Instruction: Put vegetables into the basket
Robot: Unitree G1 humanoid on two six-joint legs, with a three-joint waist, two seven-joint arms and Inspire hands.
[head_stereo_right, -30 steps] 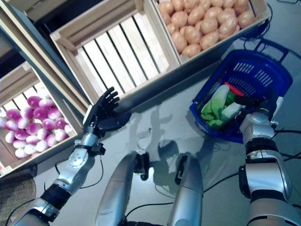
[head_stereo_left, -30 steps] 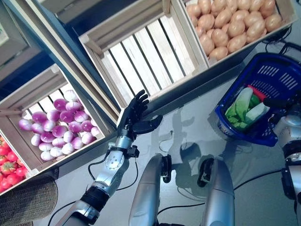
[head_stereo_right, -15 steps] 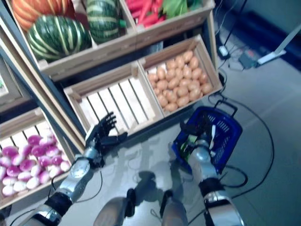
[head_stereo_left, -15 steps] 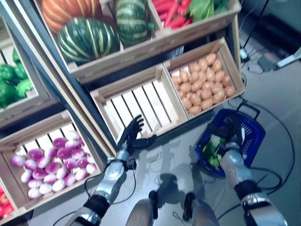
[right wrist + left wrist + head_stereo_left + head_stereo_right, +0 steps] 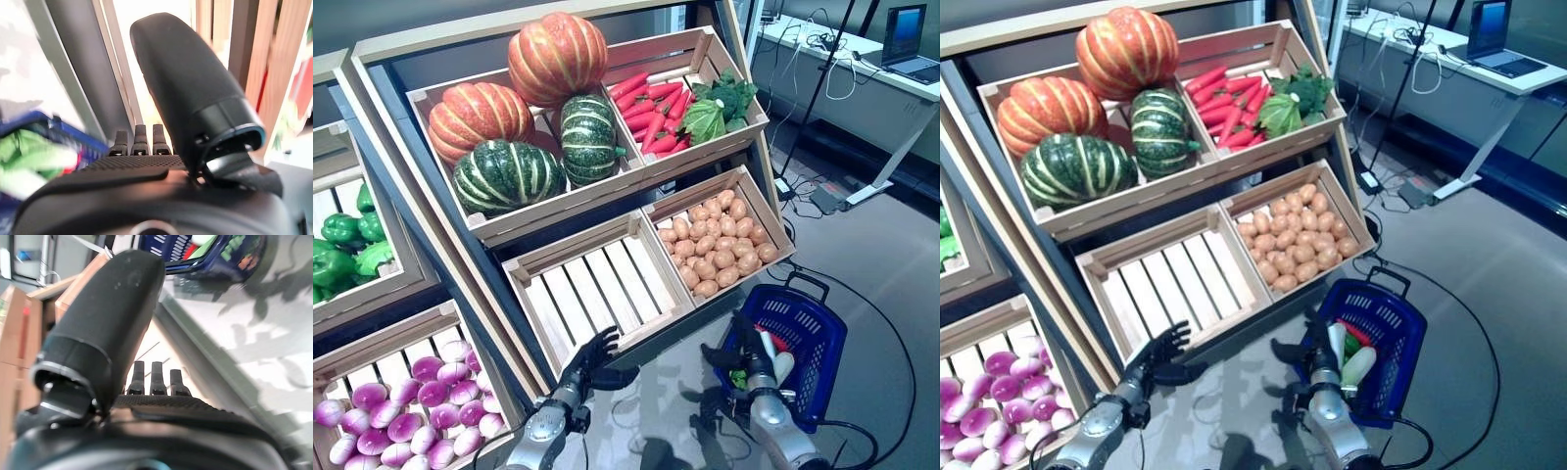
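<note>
Left hand (image 5: 591,360) open below empty crate (image 5: 597,284); right hand (image 5: 741,354) open beside blue basket (image 5: 808,367).

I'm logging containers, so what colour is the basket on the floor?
The basket is dark blue with a black handle, clearest in the left eye view.

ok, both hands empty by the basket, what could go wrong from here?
1. The right hand hovers open right at the blue basket's rim; a reach could knock or tip it.
2. The left hand faces the empty crate; stock sits in other crates, so a long reach past wooden edges risks collision.
</note>
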